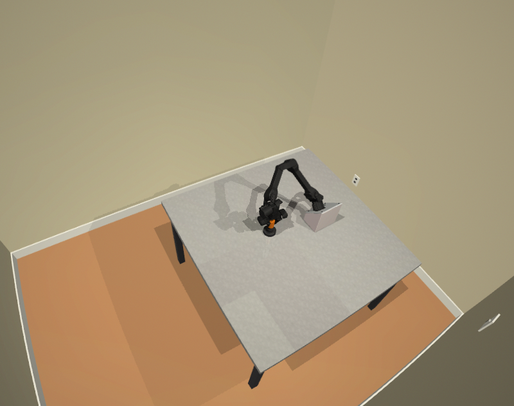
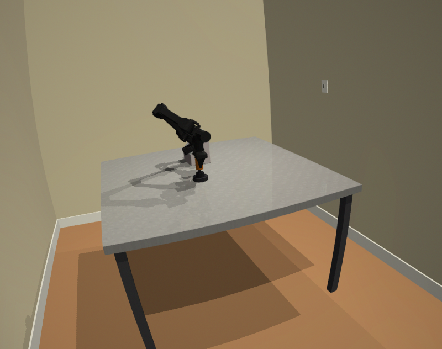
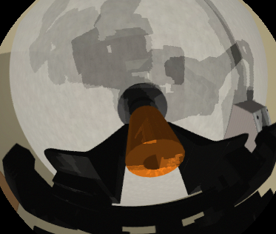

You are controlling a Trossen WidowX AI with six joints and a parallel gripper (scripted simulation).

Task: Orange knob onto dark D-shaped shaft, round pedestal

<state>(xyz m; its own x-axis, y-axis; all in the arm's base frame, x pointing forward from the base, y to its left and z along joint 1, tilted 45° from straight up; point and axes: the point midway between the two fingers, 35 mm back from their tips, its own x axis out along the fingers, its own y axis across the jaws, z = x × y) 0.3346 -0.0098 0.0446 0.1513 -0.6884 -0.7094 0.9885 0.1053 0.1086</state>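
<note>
Gray tabletop (image 1: 318,262) (image 2: 251,180) (image 3: 89,104); knob (image 1: 272,223) (image 2: 198,165) (image 3: 149,129) between fingers (image 1: 271,221) (image 2: 199,163).

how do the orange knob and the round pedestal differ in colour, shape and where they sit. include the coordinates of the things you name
The orange knob (image 1: 272,223) (image 2: 198,166) (image 3: 149,129) is orange; the round pedestal (image 1: 269,233) (image 2: 200,179) (image 3: 123,107) is black.
The knob is a tall, narrow cylinder, the pedestal low and wide.
The knob is held up in the gripper (image 1: 272,221) (image 2: 199,165) (image 3: 146,126); the pedestal stands on the table (image 1: 310,270) (image 2: 251,188) (image 3: 82,107).

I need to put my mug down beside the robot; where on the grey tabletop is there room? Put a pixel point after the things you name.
The grey tabletop (image 1: 336,279) (image 2: 258,188) has open stretches toward its two front corners in the exterior view. It is crowded around the round black pedestal (image 1: 269,233) (image 2: 200,178) (image 3: 160,105), under the black arm and beside the pinkish-grey block (image 1: 327,218) (image 2: 205,153) (image 3: 239,124).
</note>
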